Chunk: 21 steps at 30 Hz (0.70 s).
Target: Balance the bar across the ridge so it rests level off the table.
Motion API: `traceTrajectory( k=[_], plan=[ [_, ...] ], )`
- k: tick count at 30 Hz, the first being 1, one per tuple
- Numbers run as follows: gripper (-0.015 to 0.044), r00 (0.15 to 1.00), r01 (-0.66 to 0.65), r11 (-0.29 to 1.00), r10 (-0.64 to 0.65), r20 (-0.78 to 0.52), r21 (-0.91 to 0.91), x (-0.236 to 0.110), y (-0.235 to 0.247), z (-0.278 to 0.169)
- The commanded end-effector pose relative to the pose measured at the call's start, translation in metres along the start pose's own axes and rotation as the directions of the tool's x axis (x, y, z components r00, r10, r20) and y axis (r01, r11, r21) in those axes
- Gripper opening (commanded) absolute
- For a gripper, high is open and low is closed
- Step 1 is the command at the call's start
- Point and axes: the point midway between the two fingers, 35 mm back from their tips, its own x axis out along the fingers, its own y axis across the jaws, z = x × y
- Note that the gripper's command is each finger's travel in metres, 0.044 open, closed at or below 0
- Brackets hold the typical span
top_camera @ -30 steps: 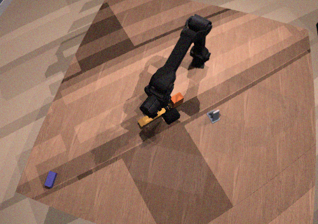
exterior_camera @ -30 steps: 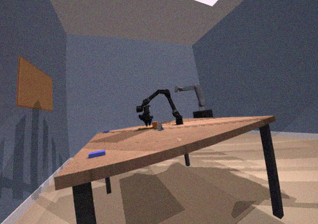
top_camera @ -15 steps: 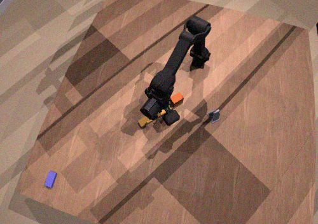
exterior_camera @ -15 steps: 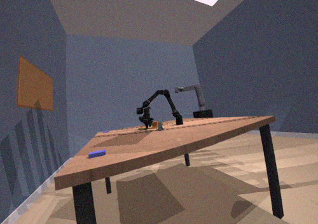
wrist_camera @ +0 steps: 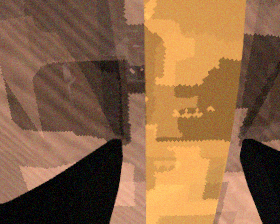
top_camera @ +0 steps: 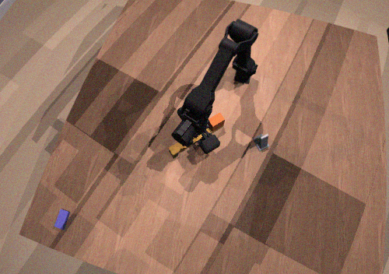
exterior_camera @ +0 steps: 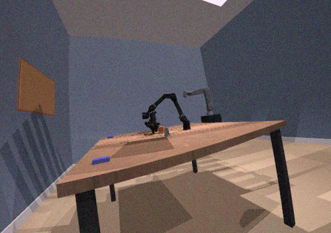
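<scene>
The yellow bar [top_camera: 176, 149] [wrist_camera: 194, 66] lies flat on the wooden table [top_camera: 311, 118]. In the wrist view it runs lengthwise between my fingers. My gripper [top_camera: 197, 138] [exterior_camera: 153, 130] [wrist_camera: 183, 148] is low over the bar and straddles it near its middle. The fingers are open, with a strip of table showing between the left finger and the bar. The grey ridge [top_camera: 261, 142] [exterior_camera: 166, 131] stands upright on the table to the right of the gripper, apart from the bar.
An orange cube [top_camera: 216, 120] [exterior_camera: 161, 129] sits just behind the bar's far end, close to the gripper. A blue block [top_camera: 61, 219] [exterior_camera: 100, 159] lies near the table's front left corner. A second, grey arm [exterior_camera: 202, 93] stands on a black base beyond the table.
</scene>
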Motion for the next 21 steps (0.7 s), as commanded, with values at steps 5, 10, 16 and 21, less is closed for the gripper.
traceTrajectory(
  k=[5,10,16,21],
  plan=[
    [0.0118,1.000,-0.001,1.000,0.001,0.000,0.000,0.000,0.000,0.000],
    [0.0085,1.000,-0.001,1.000,0.001,0.000,0.000,0.000,0.000,0.000],
    [0.0000,1.000,0.000,1.000,0.000,0.000,0.001,-0.011,0.001,0.002],
    [0.0000,1.000,0.000,1.000,0.000,0.001,0.001,-0.024,0.002,0.004]
  ],
)
